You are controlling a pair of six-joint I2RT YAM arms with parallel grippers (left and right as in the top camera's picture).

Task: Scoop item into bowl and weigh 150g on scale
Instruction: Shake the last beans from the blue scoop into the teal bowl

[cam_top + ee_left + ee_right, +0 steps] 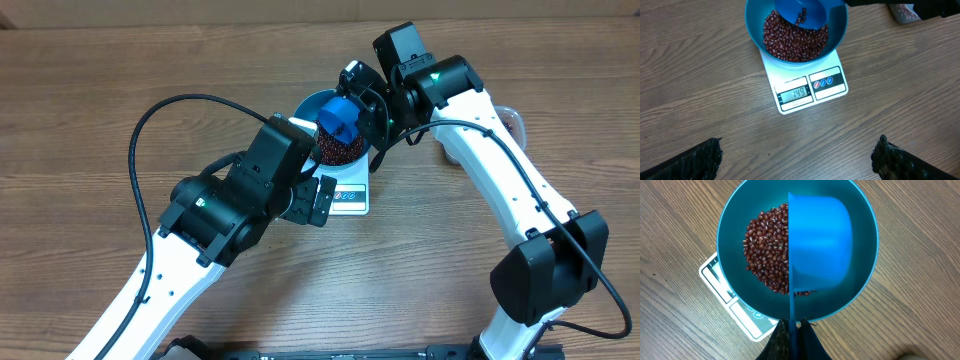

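- Black left gripper (797,150) hovers on the near side of the scale, its fingers (700,160) spread wide and holding nothing.
- White scale (805,75) lies flat on the wood table (700,90). Its display (793,94), on the edge nearest the left gripper, reads 149.
- Blue bowl (754,27) sits on the far half of the scale and overhangs it on both sides.
- Red-brown beans (790,42) lie heaped in the bowl, covering its bottom.
- Blue scoop (820,240) hangs over the bowl above the scale, tipped on its side, with a few beans at its lip.
- Right gripper (792,330) is pressed together on the scoop's thin handle, above the bowl's rim.
- Clear tub (902,12) holding more beans stands beyond the scale, off to the right.
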